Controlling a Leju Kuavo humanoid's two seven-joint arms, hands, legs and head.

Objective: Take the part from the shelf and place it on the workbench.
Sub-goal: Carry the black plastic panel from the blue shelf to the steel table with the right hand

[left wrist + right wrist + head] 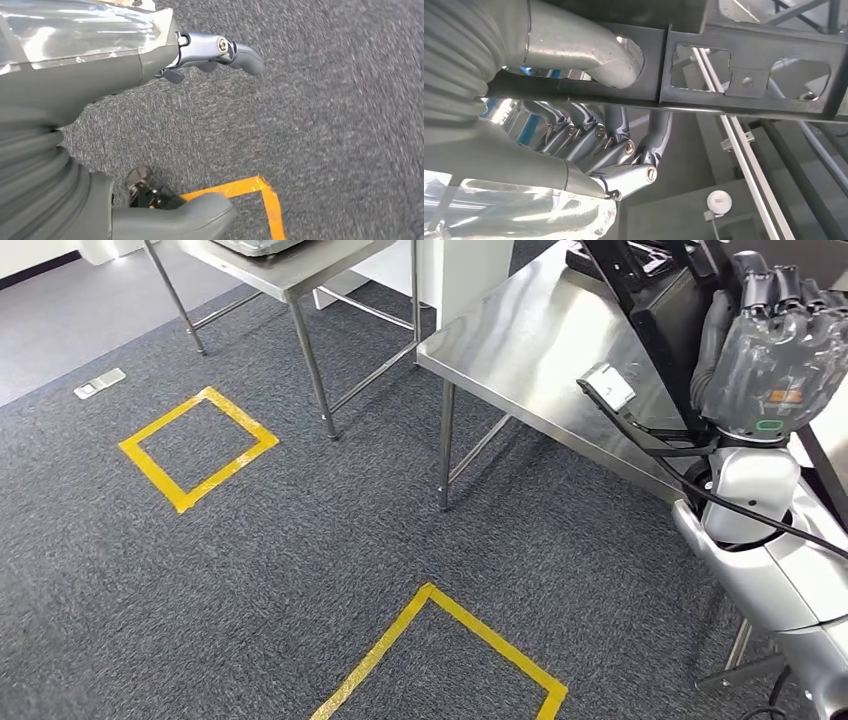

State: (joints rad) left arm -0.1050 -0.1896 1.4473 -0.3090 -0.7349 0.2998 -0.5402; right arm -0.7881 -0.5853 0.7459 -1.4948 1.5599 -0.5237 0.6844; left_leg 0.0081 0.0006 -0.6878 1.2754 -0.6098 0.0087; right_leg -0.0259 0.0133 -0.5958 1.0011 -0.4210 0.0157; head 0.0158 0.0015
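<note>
The right robot hand (765, 350) is raised at the right of the head view, over the near edge of the stainless-steel worktop (540, 350). Its fingers are wrapped around the dark grey, flat metal frame part with rectangular cut-outs (744, 65). In the right wrist view the thick grey thumb (574, 52) presses on one face of the part and the silver fingers (624, 145) curl against the opposite face.

Orientation of the part: in the head view the black frame part (665, 310) stands steeply, with its long axis running from the hand upward and away to the top edge of the picture, tilted toward the left. In the right wrist view the long axis extends away from the hand across the picture. Whether the part touches the worktop cannot be determined.

The left robot hand (125, 100) hangs above the dark grey carpet floor (340, 125). Its fingers are spread apart and hold nothing.

A yellow tape square (197, 447) is marked on the carpet to the left, and a second yellow tape outline (470, 630) lies nearer the robot. A second steel table (290, 275) stands farther back.

A small orange and green label (780, 400) shows on the back of the right hand; its writing cannot be read.
</note>
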